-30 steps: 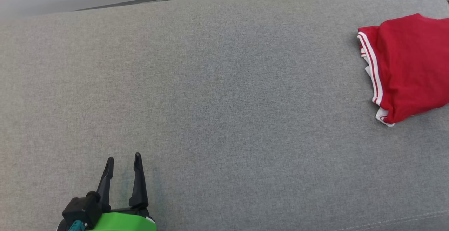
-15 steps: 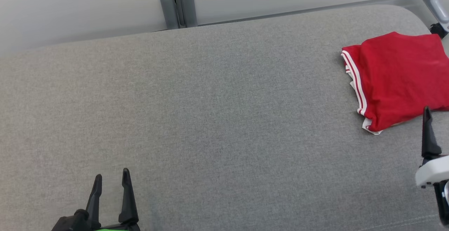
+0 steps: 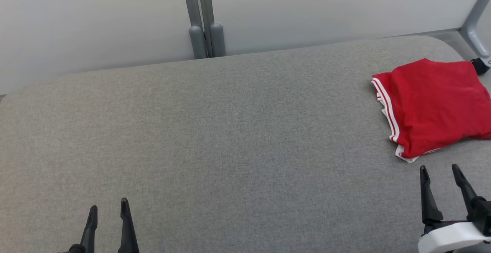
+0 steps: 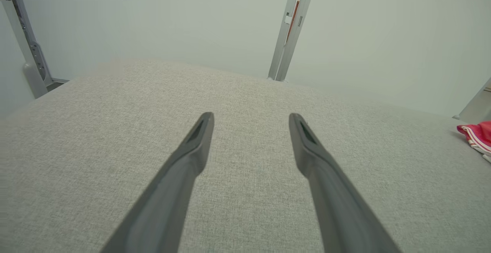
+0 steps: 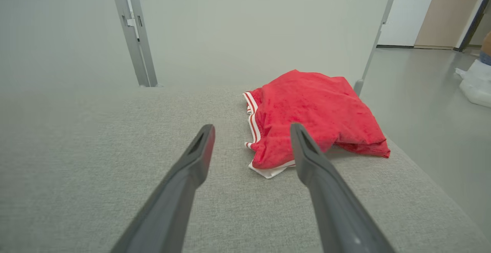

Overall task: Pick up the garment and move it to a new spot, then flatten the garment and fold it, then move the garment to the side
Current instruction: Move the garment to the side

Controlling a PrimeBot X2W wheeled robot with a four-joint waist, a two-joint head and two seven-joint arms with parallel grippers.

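The garment (image 3: 433,105) is a red piece with white-striped trim, folded into a compact bundle at the far right of the grey cushioned surface (image 3: 230,138). In the right wrist view the garment (image 5: 310,114) lies just ahead of my open right gripper (image 5: 252,130), apart from its fingers. In the head view my right gripper (image 3: 439,169) stands open a little in front of the bundle's near edge. My left gripper (image 3: 108,204) is open at the lower left, far from the garment, with nothing between its fingers (image 4: 199,138). A corner of the garment (image 4: 477,136) shows at the left wrist view's right edge.
A pale wall panel with a grey double post (image 3: 203,26) runs behind the surface. A grey frame leg (image 3: 473,26) stands at the far right corner. In the right wrist view, bare floor (image 5: 429,88) and a white bag (image 5: 475,82) lie beyond the surface's right edge.
The head camera has tilted up, showing more of the wall. My right gripper has come fully into view at the lower right, open. The garment lies as before.
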